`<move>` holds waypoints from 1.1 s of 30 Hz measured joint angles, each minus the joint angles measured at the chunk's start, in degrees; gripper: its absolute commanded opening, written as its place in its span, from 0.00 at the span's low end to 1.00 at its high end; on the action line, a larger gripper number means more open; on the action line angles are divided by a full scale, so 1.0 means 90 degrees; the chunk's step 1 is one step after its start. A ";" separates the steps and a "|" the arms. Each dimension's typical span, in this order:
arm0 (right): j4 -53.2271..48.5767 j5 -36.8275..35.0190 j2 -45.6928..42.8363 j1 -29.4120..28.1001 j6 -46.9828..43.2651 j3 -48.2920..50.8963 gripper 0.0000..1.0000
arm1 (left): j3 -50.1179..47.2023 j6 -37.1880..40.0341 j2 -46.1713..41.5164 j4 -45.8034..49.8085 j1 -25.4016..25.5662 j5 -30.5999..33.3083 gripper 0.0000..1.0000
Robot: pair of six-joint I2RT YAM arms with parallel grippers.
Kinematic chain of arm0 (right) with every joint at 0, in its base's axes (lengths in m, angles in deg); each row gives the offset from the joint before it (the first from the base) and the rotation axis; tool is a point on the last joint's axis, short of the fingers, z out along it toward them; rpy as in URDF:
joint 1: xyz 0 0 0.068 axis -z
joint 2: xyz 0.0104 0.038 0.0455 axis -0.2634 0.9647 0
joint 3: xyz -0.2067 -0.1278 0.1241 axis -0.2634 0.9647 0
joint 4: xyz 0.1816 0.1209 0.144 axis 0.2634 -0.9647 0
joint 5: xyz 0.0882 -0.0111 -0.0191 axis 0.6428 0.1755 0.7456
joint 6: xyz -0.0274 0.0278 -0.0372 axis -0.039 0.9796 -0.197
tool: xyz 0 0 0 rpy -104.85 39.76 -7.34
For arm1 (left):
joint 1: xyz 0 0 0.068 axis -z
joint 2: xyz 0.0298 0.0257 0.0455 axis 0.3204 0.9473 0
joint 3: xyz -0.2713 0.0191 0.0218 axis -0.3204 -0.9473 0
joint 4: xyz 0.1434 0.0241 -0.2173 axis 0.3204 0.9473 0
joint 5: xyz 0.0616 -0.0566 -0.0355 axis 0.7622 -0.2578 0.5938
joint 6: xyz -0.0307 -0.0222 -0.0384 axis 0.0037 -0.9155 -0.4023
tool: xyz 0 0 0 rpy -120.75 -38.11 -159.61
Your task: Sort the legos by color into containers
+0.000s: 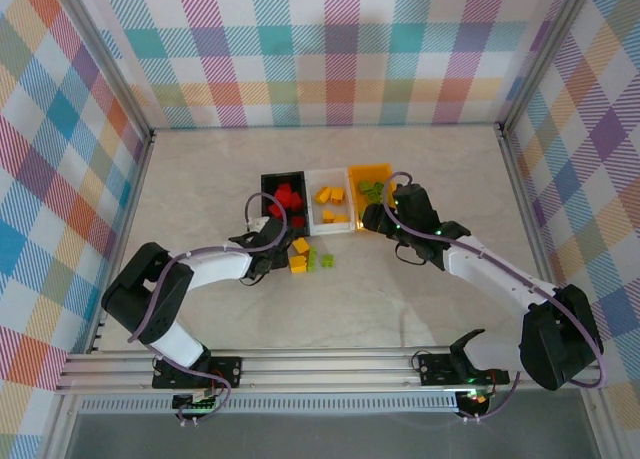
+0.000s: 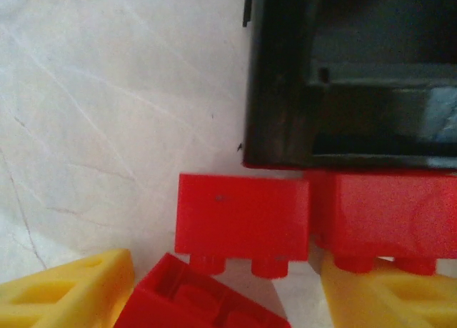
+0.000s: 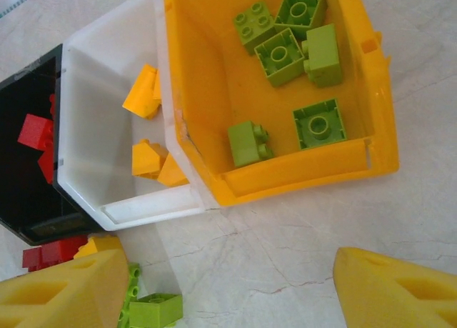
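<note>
No legible text, label, brand, number or sign anywhere.

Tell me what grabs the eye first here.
Three bins in a row mid-table, already colour-coded: red bricks in the black bin, yellow bricks in the white bin, green bricks in the orange bin. Just in front, a few loose bricks of all three colours lie unsorted.

Left fingers (image 2: 64,289), right fingers (image 3: 400,289): apart.
</note>
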 measured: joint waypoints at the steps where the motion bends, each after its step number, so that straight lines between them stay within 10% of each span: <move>1: 0.0002 -0.0005 0.0000 0.0000 0.0000 0.0010 0.76 | 0.0000 0.0007 0.0000 -0.0007 -0.0012 0.0002 0.61; 19: 0.0058 -0.0117 -0.0012 0.0000 0.0170 0.0231 0.76 | -0.0104 -0.0265 -0.1875 0.0794 0.0049 -0.0342 0.39; 31: 0.0049 -0.0119 -0.0182 0.0000 0.0267 0.0478 0.76 | 0.3181 0.0243 0.0760 0.1098 -0.0226 -0.0180 0.39; 33: 0.0049 -0.0119 -0.0238 0.0000 0.0267 0.0500 0.76 | 0.3427 0.0321 0.1183 0.1175 -0.0313 -0.0158 0.51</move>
